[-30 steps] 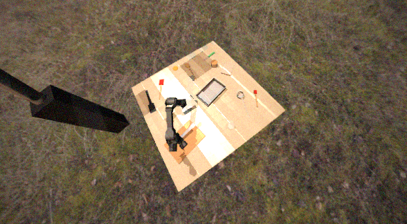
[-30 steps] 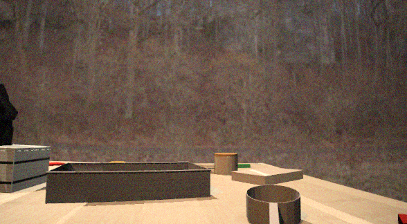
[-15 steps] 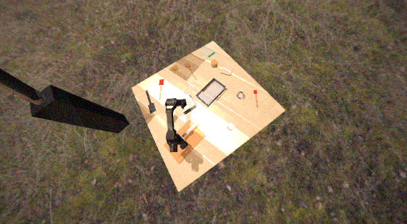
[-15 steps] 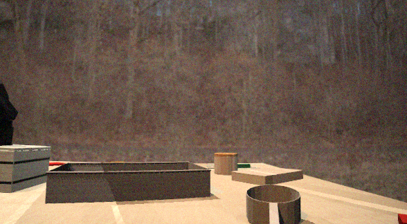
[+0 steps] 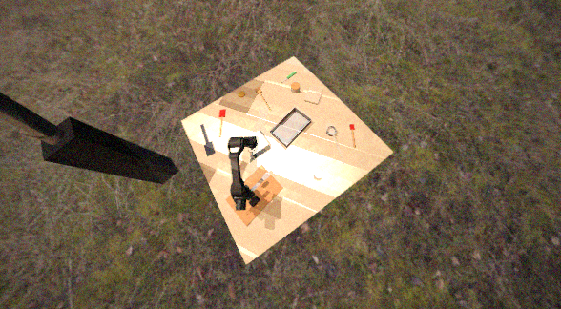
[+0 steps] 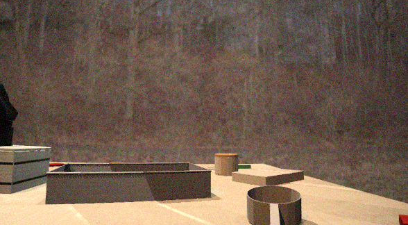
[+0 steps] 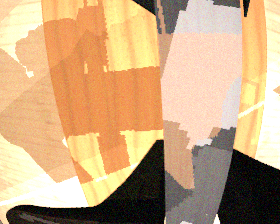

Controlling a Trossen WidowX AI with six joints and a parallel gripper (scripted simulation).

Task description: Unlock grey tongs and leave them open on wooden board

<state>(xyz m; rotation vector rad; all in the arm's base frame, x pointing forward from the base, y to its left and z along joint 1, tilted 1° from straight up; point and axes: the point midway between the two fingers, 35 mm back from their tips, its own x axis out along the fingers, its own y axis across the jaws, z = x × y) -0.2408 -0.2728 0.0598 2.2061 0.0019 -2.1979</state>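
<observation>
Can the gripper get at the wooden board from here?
Looks like yes: the gripper, shut on the grey tongs, hangs over the board, with nothing visible between.

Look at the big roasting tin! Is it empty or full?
Empty: from above, the roasting tin shows only its bare floor, with sunlight and shadow across it.

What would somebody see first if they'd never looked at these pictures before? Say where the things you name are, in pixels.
Probably the black robot arm (image 5: 236,168) on the pale table (image 5: 296,192), with its gripper (image 7: 181,144) shut on the grey tongs (image 7: 201,85) above the orange-brown wooden board (image 5: 247,217) (image 7: 111,100). Next might be the big dark beam (image 5: 110,151), left of the table from above, or the bright red squares (image 5: 222,113) (image 5: 352,127) on sticks.
</observation>
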